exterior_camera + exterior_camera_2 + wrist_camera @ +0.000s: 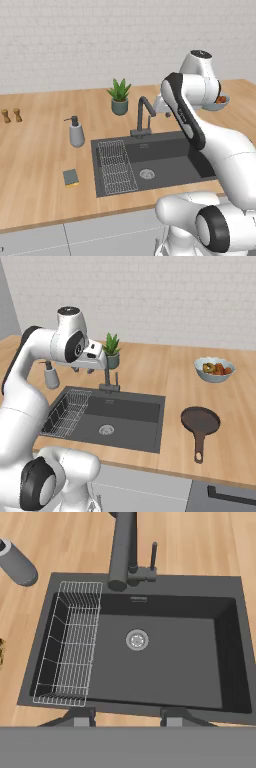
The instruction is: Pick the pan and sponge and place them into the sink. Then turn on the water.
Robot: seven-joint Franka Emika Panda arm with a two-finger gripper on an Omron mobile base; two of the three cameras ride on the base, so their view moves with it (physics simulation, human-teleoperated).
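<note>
1. We see the pan (200,421) on the counter (150,368), right of the sink (145,411).
2. Our sponge (70,177) lies left of it.
3. Our gripper (127,716) hangs open over the sink, holding nothing.

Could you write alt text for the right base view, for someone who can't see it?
A white robot arm reaches over an empty dark sink set in a wooden counter, near the faucet. A brown pan lies on the counter right of the sink, with a fruit bowl behind it.
</note>
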